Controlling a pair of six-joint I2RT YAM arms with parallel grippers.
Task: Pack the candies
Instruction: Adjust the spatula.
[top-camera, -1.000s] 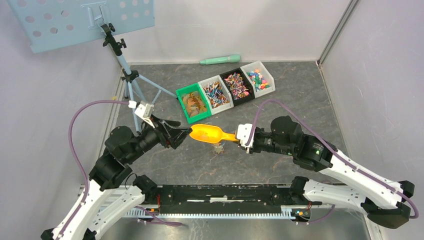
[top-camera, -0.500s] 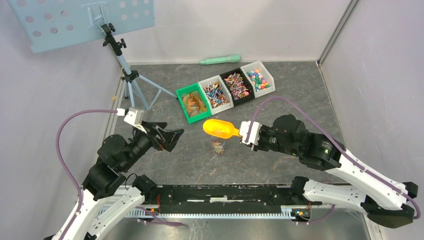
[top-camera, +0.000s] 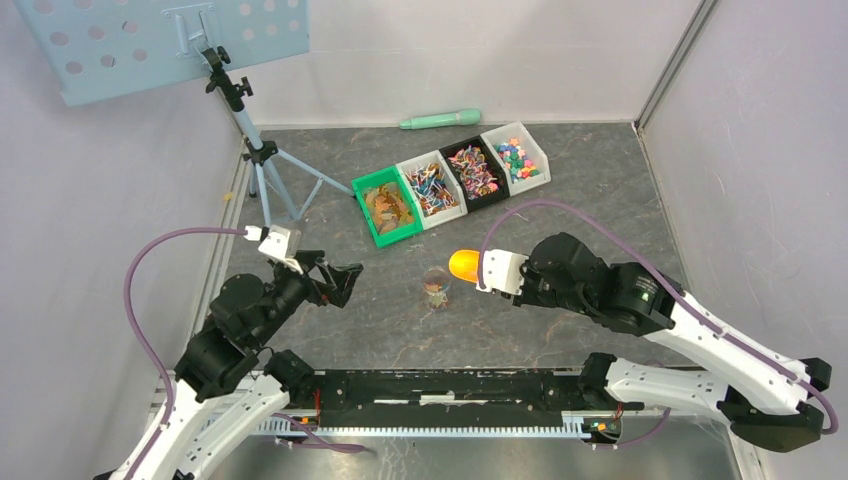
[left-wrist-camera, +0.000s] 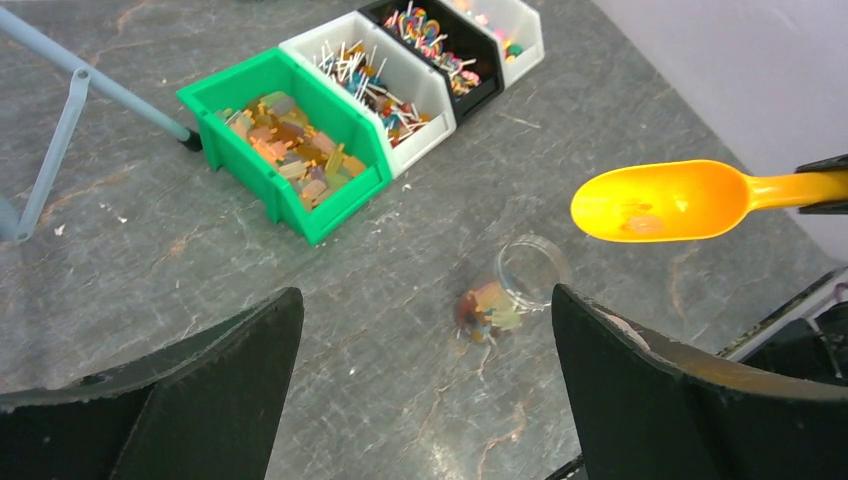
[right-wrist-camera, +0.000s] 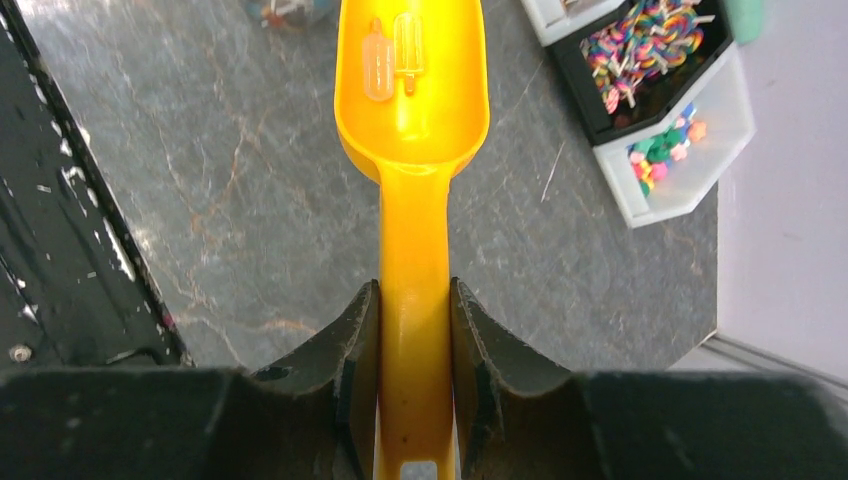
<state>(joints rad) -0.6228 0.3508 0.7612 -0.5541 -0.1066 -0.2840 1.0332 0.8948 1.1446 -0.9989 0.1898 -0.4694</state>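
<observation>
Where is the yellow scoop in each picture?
Top view: yellow scoop in the middle, right of the jar.
Left wrist view: scoop at right, up-right of the jar.
Right wrist view: scoop centre, held by the right pincer.
Shared landmark: black bin of lollipops.

You have bright, even overhead light in all three views, with only faint, soft shadows on the table (top-camera: 600, 170). The yellow scoop (right-wrist-camera: 412, 90) carries a mild sheen. The candies (left-wrist-camera: 290, 150) look sharp, while your wrist views go soft and dark along their near edges.
</observation>
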